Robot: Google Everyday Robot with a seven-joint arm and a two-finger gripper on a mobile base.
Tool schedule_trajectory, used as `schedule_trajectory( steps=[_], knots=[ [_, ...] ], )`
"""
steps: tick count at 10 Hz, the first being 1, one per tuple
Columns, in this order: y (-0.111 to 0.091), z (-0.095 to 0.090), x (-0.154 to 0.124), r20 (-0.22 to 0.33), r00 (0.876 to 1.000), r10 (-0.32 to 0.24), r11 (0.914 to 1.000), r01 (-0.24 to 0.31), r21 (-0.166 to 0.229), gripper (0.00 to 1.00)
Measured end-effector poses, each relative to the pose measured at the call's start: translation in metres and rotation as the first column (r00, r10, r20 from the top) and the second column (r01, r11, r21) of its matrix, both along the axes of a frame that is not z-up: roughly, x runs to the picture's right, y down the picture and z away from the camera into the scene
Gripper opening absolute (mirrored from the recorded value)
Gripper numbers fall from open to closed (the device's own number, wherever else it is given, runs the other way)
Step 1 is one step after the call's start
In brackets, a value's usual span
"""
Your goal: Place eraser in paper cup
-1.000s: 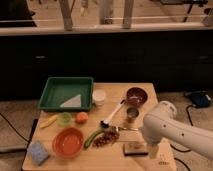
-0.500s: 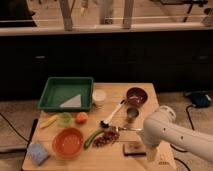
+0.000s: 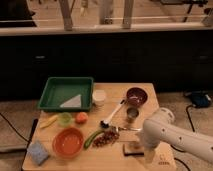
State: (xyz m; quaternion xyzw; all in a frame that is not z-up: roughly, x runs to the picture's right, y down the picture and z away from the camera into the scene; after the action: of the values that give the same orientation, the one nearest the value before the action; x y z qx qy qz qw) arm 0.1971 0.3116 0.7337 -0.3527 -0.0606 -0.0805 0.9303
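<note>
The eraser [image 3: 131, 148], a small tan block with a darker face, lies on the wooden table [image 3: 112, 159] near its front right edge. The paper cup [image 3: 99, 97], short and white, stands upright at the table's back middle, beside the green tray. My white arm comes in from the right and bends down over the front right corner. My gripper [image 3: 149, 153] points down just right of the eraser, close to or touching it. The arm hides the eraser's right end.
A green tray [image 3: 52, 95] holds a white sheet [image 3: 71, 102]. A dark red bowl [image 3: 136, 95], metal cup [image 3: 132, 113], ladle [image 3: 111, 115], green cup [image 3: 64, 119], orange fruit [image 3: 81, 117], orange bowl [image 3: 68, 141], blue sponge [image 3: 38, 152] and snack bag [image 3: 105, 138] lie elsewhere on the table.
My arm has shifted slightly left and down, bringing the gripper closer to the eraser. The objects on the table have not moved.
</note>
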Motion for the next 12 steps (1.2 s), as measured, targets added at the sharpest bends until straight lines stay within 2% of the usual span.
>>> schedule_trajectory(
  steps=[9,12],
  knots=[
    [0.0087,0.0119,-0.0106,-0.012,1.0,0.025,0.9996,-0.025,-0.013,0.78],
    [0.007,0.0117,-0.0107,-0.016,0.999,0.029,0.9995,-0.029,-0.011,0.57]
  ],
)
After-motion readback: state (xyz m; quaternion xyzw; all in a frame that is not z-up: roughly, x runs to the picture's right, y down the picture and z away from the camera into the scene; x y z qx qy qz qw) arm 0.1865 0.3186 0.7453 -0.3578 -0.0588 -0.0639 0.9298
